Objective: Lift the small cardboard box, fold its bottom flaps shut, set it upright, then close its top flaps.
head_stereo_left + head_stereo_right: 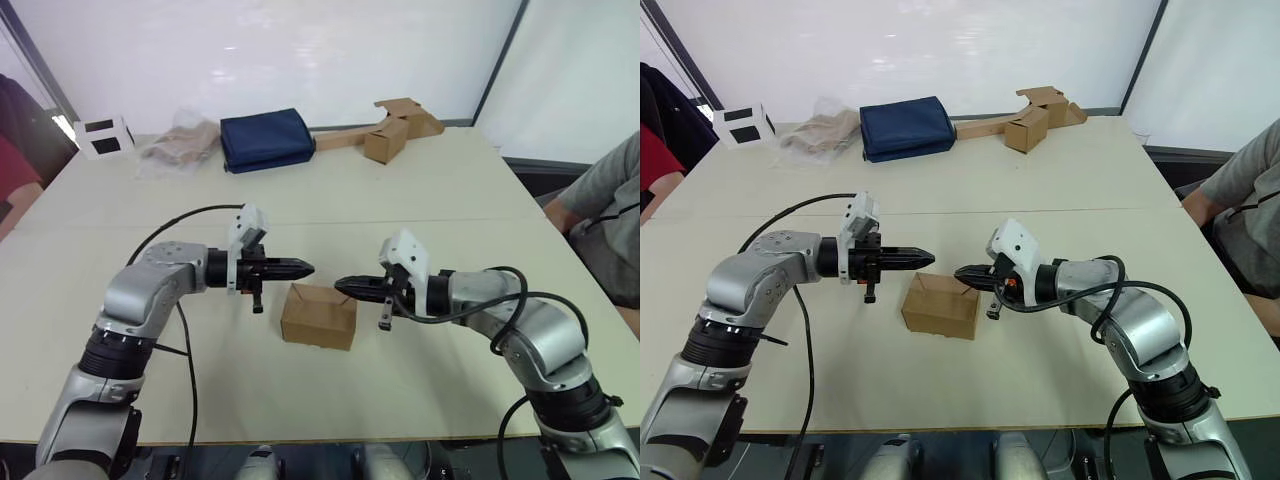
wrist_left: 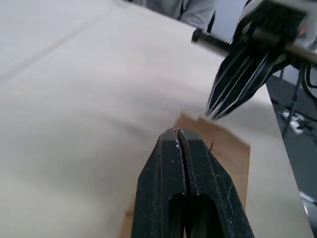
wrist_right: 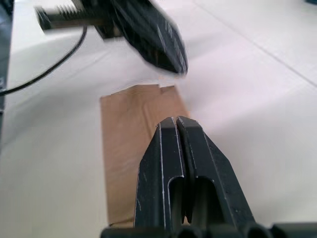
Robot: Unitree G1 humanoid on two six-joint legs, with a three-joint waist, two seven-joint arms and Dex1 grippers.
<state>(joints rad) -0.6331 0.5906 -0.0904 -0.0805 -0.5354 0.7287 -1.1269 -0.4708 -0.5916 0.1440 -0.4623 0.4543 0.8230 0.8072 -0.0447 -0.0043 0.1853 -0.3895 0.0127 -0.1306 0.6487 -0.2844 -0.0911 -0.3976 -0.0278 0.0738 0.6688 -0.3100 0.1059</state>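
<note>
Your left tool (image 1: 303, 267) and right tool (image 1: 343, 287) both have their fingers pressed together, holding nothing. Their tips face each other just above the small cardboard box (image 1: 319, 316), one on either side of its far edge. The box lies closed on the table (image 1: 420, 190), between them.

both arms: silver-grey metal shells, black ribbed collars at the joints, loose black cables looping off each forearm. white angular camera housing on each wrist. left gripper (image 1: 305, 267) and right gripper (image 1: 342, 287): two slim black tapered fingers apiece, faint scuff specks on the finger (image 2: 195, 163) surfaces.
</note>
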